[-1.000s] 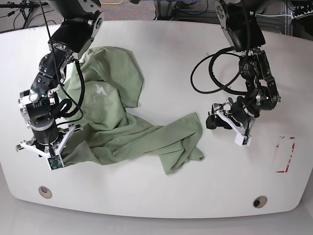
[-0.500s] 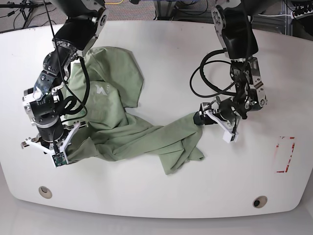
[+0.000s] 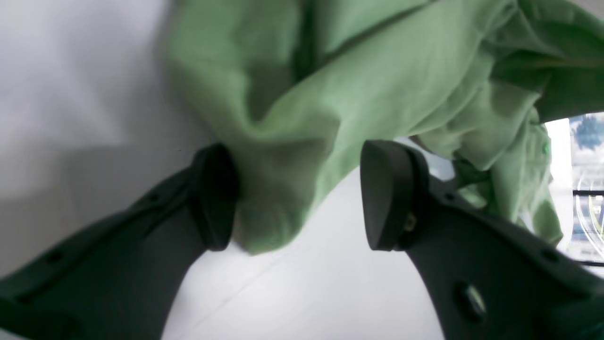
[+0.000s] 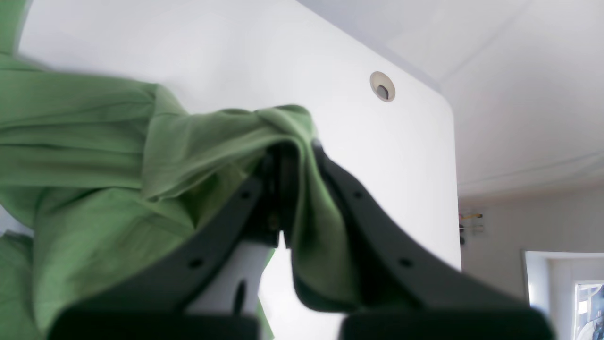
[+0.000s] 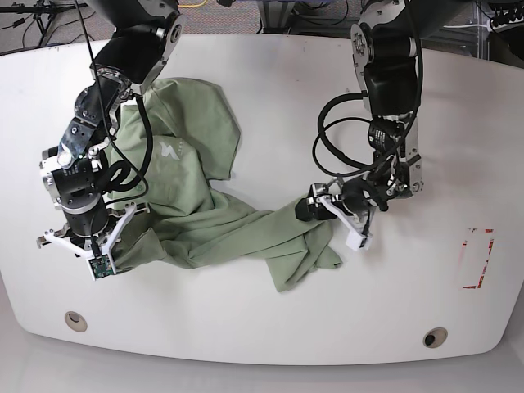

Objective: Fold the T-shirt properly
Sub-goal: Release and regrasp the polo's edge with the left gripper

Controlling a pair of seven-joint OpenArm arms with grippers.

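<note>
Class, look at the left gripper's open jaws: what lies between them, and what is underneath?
A bunched fold of the T-shirt sits between the left gripper jaws, over the white table. The cloth hides the tabletop behind it.

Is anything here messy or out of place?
Yes: the T-shirt lies crumpled and twisted on the table, not flat. The right gripper pinches one bunched edge; the left gripper stands open around another fold.

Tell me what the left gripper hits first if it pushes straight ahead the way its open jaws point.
Most likely the pale sage-green knit T-shirt: the left gripper already has a fold of it between its open jaws. Past that fold, more bunched cloth lies on the white table, though depth is hard to judge.
</note>
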